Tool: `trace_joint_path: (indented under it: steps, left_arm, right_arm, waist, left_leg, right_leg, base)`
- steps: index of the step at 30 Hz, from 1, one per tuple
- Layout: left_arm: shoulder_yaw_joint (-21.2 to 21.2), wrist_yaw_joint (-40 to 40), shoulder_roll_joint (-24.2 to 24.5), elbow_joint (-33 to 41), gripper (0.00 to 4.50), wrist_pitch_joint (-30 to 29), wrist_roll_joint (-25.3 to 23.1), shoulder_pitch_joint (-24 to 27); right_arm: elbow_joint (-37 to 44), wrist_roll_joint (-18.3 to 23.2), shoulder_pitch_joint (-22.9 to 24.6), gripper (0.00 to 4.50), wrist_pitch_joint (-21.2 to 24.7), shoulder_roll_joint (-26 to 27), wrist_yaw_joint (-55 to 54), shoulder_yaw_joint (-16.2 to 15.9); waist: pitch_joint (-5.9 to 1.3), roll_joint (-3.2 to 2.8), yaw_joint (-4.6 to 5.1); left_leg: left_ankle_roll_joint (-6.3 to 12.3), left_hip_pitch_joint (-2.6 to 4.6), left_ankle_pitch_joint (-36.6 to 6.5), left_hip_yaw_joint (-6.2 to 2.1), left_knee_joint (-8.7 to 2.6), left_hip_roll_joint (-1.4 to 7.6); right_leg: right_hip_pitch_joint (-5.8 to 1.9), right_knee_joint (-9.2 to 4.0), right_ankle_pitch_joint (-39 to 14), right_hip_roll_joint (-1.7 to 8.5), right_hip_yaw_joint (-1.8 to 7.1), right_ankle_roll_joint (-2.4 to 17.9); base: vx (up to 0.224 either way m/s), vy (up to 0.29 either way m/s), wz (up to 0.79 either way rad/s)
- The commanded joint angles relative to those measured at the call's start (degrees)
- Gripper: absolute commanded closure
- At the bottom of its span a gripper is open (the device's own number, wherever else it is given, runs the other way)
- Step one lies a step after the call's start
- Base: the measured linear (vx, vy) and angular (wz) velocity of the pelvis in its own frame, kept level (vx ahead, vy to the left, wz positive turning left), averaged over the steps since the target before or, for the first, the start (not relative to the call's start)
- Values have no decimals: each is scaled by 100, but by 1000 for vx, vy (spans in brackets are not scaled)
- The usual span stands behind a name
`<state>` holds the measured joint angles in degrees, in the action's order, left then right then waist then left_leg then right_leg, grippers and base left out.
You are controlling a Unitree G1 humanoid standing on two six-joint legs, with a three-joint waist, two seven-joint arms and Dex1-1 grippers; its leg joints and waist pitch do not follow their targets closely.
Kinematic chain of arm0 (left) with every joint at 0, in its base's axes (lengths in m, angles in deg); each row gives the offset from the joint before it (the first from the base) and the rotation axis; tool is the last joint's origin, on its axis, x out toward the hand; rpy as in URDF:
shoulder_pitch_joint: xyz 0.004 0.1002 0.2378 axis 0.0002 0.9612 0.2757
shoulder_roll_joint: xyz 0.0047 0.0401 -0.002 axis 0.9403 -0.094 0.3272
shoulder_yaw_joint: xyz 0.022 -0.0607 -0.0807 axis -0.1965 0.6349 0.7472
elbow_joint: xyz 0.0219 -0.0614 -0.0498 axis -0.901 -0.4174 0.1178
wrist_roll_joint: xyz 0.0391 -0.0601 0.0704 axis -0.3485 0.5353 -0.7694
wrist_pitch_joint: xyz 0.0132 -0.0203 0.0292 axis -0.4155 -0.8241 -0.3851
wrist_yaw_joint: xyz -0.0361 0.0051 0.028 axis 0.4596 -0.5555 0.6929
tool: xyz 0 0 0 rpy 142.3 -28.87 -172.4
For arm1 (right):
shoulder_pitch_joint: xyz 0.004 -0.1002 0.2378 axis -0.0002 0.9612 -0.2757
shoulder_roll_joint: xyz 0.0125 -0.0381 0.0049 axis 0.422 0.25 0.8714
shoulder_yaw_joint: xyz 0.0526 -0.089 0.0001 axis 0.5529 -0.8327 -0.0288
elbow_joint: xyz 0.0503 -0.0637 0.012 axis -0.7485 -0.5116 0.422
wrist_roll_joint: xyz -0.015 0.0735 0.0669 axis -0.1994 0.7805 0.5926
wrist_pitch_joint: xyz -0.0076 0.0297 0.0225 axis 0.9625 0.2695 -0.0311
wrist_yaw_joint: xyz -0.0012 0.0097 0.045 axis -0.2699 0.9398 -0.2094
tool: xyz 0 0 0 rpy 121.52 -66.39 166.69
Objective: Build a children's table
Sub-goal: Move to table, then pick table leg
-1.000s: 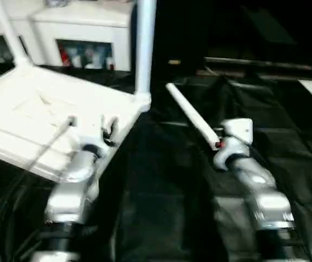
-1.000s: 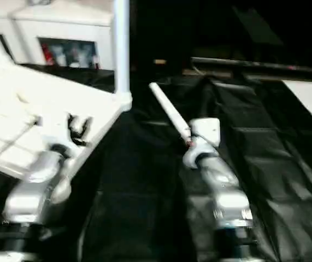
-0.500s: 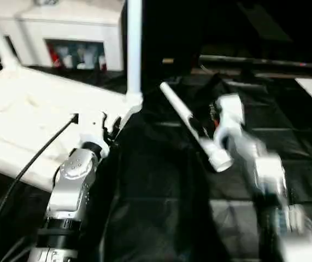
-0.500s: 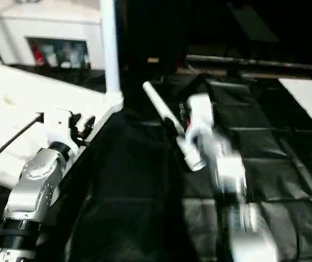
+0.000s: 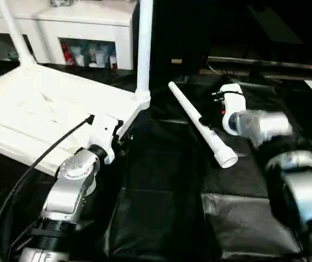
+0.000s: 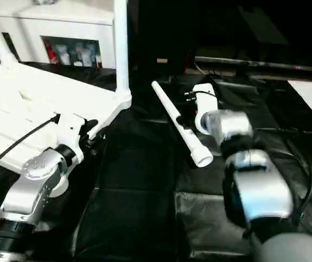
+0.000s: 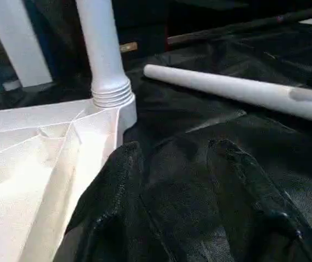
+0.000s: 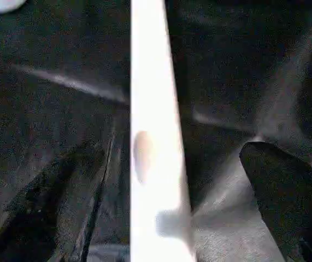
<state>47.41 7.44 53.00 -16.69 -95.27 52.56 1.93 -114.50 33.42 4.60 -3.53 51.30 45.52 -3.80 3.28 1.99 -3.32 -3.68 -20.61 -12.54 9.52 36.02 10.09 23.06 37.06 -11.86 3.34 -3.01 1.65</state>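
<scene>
Looking down over my forearms, I see the children's table lying upside down on the left part of the black-covered bench, its ribbed underside facing up. Two white legs stand upright in its corner sockets: one at the far right corner and one at the far left corner.

My left end effector sits at the tabletop's edge, just beside the corner that carries the right upright leg. Its two black fingers are about half spread, and from the wrist view I see black cloth between them and nothing gripped; one finger lies close against the white edge of the top, though I cannot tell whether it touches.

A loose leg lies flat on the black cover, well to the right of the tabletop, running diagonally with its open wider end nearer to me.

My right end effector hovers over this loose leg with its fingers spread wide, one on each side of the white tube and both apart from it. In the head view the right wrist sits just beside the leg's middle stretch.

Behind the bench stands a white cabinet with small items on its open shelf.
</scene>
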Motion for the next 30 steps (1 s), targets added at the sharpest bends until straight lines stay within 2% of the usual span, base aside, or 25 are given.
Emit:
trace_joint_path:
  steps: [1,2,3,4,5,6,7,8,9,11,12,13,14,16,22,23,27,28,29,30]
  left_arm:
    - [-102,88,39,175,229,-110,21,65]
    - [-152,184,80,296,229,-152,29,99]
    - [-152,184,80,296,229,-152,29,99]
    - [-158,198,85,316,229,-156,29,104]
    - [-189,334,126,428,229,-192,84,137]
    - [-214,484,167,530,229,-230,161,168]
    - [-214,484,167,530,229,-230,161,168]
    - [-232,669,217,646,229,-332,290,210]
    - [-286,973,336,808,229,-440,456,272]
    - [-324,1169,420,913,229,-514,563,312]
    - [-351,1294,481,998,229,-581,641,342]
    - [-419,1610,651,1225,212,-779,842,415]
    - [-460,1811,777,1386,196,-938,975,461]
    - [-538,2117,1005,1606,192,-1196,1133,505]
    - [-622,2382,1253,1607,138,-1235,972,440]
    - [-614,2367,1251,1556,124,-1169,952,400]
    - [-625,2353,1301,1567,92,-1197,994,372]
    - [-628,2355,1320,1570,79,-1211,1004,364]
    - [-634,2365,1346,1587,70,-1239,1016,357]
    - [-636,2373,1359,1598,66,-1246,1010,357]
  right_arm:
    - [-180,-57,-101,2,176,-87,223,-81]
    - [-368,-143,-96,19,278,-100,501,-174]
    - [-368,-143,-96,19,278,-100,501,-174]
    - [-392,-154,-93,19,288,-101,528,-183]
    - [-492,-219,-80,19,335,-107,668,-255]
    - [-574,-279,-77,47,371,-114,782,-327]
    - [-574,-279,-77,47,371,-114,782,-327]
    - [-651,-340,-82,57,381,-121,857,-382]
    - [-707,-395,-76,62,403,-128,939,-440]
    - [-744,-427,-77,74,414,-133,992,-475]
    - [-753,-437,-73,87,416,-137,1001,-485]
    - [-776,-468,-67,94,418,-149,1024,-516]
    - [-791,-495,-65,107,414,-159,1035,-545]
    - [-815,-535,-58,132,391,-175,1045,-581]
    - [-908,-712,-30,183,330,-195,1141,-705]
    - [-923,-702,-15,189,336,-194,1161,-691]
    - [-929,-661,13,227,345,-191,1152,-647]
    - [-926,-650,34,233,347,-190,1158,-638]
    - [-918,-622,64,238,351,-191,1145,-595]
    - [-914,-619,85,244,351,-193,1153,-579]
  waist:
    - [-417,5,-28]
    - [-439,57,-32]
    - [-439,57,-32]
    - [-425,22,-45]
    - [-424,43,-50]
    - [-409,64,-58]
    - [-400,53,-63]
    - [-380,70,-57]
    - [-380,70,-57]
    - [-356,52,-59]
    - [-359,52,-65]
    - [-354,85,-58]
    - [-360,75,-66]
    - [-348,69,-59]
    - [-344,56,-37]
    - [-339,25,-43]
    - [-348,35,-42]
    - [-349,11,-46]
    - [-350,19,-41]
    - [-352,3,-38]
  left_leg:
    - [206,-4,-157,-52,-413,268]
    - [339,-12,11,-39,-396,279]
    - [339,-12,11,-39,-396,279]
    - [411,-17,68,-32,-396,281]
    - [434,-16,33,-24,-393,290]
    - [443,-20,-20,-21,-403,298]
    - [427,-18,-70,-21,-407,307]
    - [325,-3,-264,-7,-416,315]
    - [325,-3,-264,-7,-416,315]
    - [174,10,-478,1,-436,320]
    - [142,18,-499,0,-435,323]
    - [102,-7,-484,1,-447,326]
    - [78,1,-444,-1,-442,330]
    - [67,3,-437,15,-441,317]
    - [-26,-7,-501,10,-451,317]
    - [-48,-6,-503,3,-455,316]
    - [-67,-8,-518,3,-456,315]
    - [-74,-9,-517,0,-454,313]
    - [-71,-11,-520,3,-453,313]
    - [-91,-11,-544,1,-454,313]
  right_leg:
    - [-340,-348,148,472,291,1510]
    - [-345,-315,357,480,289,1609]
    - [-345,-315,357,480,289,1609]
    - [-321,-322,400,476,286,1657]
    - [-317,-319,372,480,284,1684]
    - [-313,-324,246,488,279,1689]
    - [-304,-331,155,492,277,1683]
    - [-284,-363,-155,491,279,1635]
    - [-284,-363,-155,491,279,1635]
    - [-257,-395,-506,480,279,1551]
    - [-258,-388,-516,486,279,1541]
    - [-272,-379,-558,489,283,1494]
    - [-270,-359,-530,493,280,1493]
    - [-243,-372,-520,463,278,1492]
    - [-255,-388,-644,467,286,1404]
    - [-259,-387,-613,470,288,1395]
    - [-271,-381,-538,465,287,1408]
    - [-272,-375,-514,468,288,1420]
    - [-273,-379,-503,465,287,1422]
    - [-275,-376,-468,458,283,1438]
  base:
    - [0,0,0]
    - [0,0,0]
    - [0,0,0]
    - [0,0,0]
    - [0,0,0]
    - [0,0,0]
    - [0,0,0]
    - [0,0,0]
    - [0,0,0]
    - [0,0,0]
    - [0,0,0]
    - [0,0,0]
    - [0,0,0]
    - [0,0,0]
    - [0,0,0]
    - [0,0,0]
    - [0,0,0]
    - [0,0,0]
    - [0,0,0]
    - [0,0,0]
